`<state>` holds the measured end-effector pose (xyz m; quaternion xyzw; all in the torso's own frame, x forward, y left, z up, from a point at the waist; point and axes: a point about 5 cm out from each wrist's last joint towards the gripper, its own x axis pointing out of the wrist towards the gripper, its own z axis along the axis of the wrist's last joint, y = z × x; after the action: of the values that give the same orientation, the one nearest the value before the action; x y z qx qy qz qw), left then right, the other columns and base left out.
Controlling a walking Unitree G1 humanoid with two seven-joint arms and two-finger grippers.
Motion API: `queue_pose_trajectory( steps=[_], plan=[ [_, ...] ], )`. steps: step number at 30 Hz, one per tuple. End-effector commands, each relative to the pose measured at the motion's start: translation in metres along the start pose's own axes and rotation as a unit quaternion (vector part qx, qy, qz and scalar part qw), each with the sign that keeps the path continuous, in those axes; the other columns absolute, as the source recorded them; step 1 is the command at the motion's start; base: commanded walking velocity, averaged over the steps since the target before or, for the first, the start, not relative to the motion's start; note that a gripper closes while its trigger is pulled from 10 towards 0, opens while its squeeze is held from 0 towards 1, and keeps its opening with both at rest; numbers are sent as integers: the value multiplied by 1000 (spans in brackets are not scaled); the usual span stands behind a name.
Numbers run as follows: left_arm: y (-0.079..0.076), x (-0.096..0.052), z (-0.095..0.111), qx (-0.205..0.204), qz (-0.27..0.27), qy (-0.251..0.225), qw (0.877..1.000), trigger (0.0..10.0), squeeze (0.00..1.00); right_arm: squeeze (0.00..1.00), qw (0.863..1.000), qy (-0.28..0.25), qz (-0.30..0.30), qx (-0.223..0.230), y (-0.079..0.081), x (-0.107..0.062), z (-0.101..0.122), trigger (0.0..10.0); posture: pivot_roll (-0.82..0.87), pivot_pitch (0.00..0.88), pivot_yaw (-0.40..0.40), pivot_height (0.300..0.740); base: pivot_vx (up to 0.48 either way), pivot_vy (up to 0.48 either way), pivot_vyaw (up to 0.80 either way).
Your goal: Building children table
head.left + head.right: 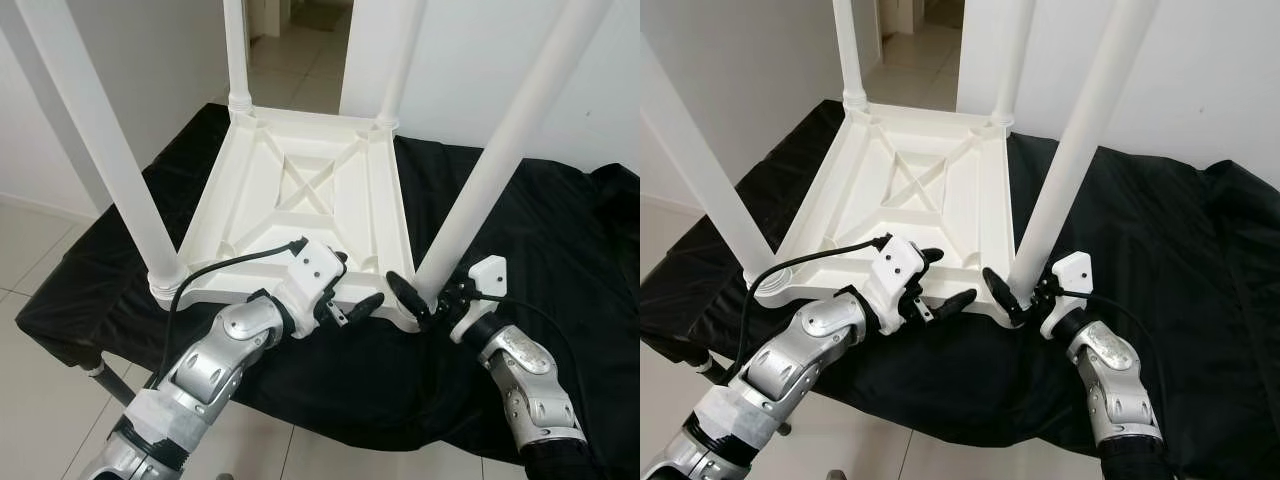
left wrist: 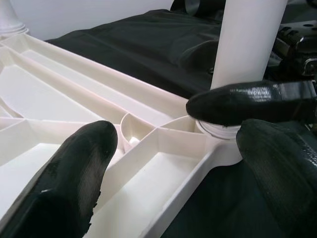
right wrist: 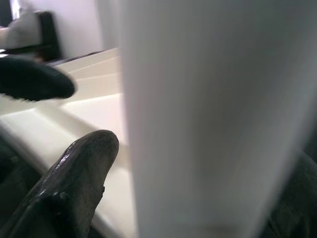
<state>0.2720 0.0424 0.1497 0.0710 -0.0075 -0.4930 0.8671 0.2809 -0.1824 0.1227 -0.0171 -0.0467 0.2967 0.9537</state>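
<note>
Left eye view: white plastic table top (image 1: 300,200) lies upside down on a black cloth (image 1: 530,250) over a low support, ribbed underside up, four white legs standing from the corner sockets. The near right leg (image 1: 500,160) is the one in hand; its foot sits in the corner socket (image 2: 218,130) nearest the robot. Risk, as I judge it: the leg may not be fully seated, and a sideways push from the right arm could tilt it out or slide the whole top across the cloth, which looks loose and wrinkled. Right gripper (image 1: 425,298) is at the base of that leg, fingers parted with the leg between them and filling its wrist view; whether the pads actually press the leg I cannot tell. Left gripper (image 1: 352,290) is spread wide over the near rim of the table top, one finger (image 2: 69,173) inside the ribbed tray, the other outside, holding nothing.
</note>
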Motion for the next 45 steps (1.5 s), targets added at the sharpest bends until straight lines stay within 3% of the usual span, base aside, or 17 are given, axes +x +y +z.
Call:
queue_pose_trajectory(
  steps=[1,2,3,17,18,19,20,27,30,31,35,38,40,41,42,45],
  plan=[
    [-6,1,4,3,-57,1,998,10000,0,0,1000,10,16,-3,-3,2,-3,5137,-40,0,-45,740,0,0,0],
    [-6,1,4,3,-57,1,998,10000,0,0,1000,10,16,-3,-3,2,-3,5137,-40,0,-45,740,0,0,0],
    [-5,0,4,2,-56,2,998,10000,0,0,1000,17,23,-6,-5,4,-6,235,-39,0,-43,740,0,0,0],
    [-7,-4,1,-4,-53,10,999,10000,0,0,999,23,29,13,-8,-1,-12,0,-33,0,-47,740,0,0,0],
    [-7,-4,1,-4,-52,11,999,10000,0,0,999,22,26,12,-8,-1,-13,2824,-33,0,-47,740,0,0,0],
    [-7,-4,1,-4,-52,11,999,10000,0,0,999,22,26,12,-8,-1,-13,2824,-33,0,-47,740,0,0,0],
    [-7,-4,1,-4,-51,11,999,10000,0,0,999,20,20,13,-7,-1,-13,10000,-34,0,-48,740,0,0,0],
    [-7,-3,1,-6,-48,12,999,10000,0,0,998,10,-46,29,-1,1,-12,10000,-34,0,-58,740,0,0,0],
    [-7,-3,1,-6,-48,12,999,10000,0,0,998,10,-46,29,-1,1,-12,10000,-34,0,-58,740,0,0,0],
    [-6,-2,0,-5,-45,12,999,10000,0,0,994,18,-101,28,3,2,-16,10000,-40,0,-56,740,0,0,0],
    [-5,-2,0,-4,-45,12,999,10000,0,0,991,22,-125,31,5,2,-18,10000,-42,0,-54,740,0,0,0],
    [-5,0,0,-2,-46,11,999,10000,0,0,971,26,-235,38,13,0,-22,10000,-47,0,-52,740,0,0,0],
    [-5,0,0,-2,-46,11,999,10000,0,0,971,26,-235,38,13,0,-22,10000,-47,0,-52,740,0,0,0],
    [-5,0,1,-1,-45,10,999,10000,0,0,949,20,-312,40,18,-3,-23,10000,-44,0,-55,740,0,0,0],
    [-5,0,1,-1,-45,10,999,10000,0,0,949,20,-312,40,18,-3,-23,10000,-44,0,-55,740,0,0,0],
    [-5,0,0,0,-44,10,999,10000,0,0,928,21,-370,47,25,-1,-24,10000,-43,0,-55,740,0,0,0]
  ],
)
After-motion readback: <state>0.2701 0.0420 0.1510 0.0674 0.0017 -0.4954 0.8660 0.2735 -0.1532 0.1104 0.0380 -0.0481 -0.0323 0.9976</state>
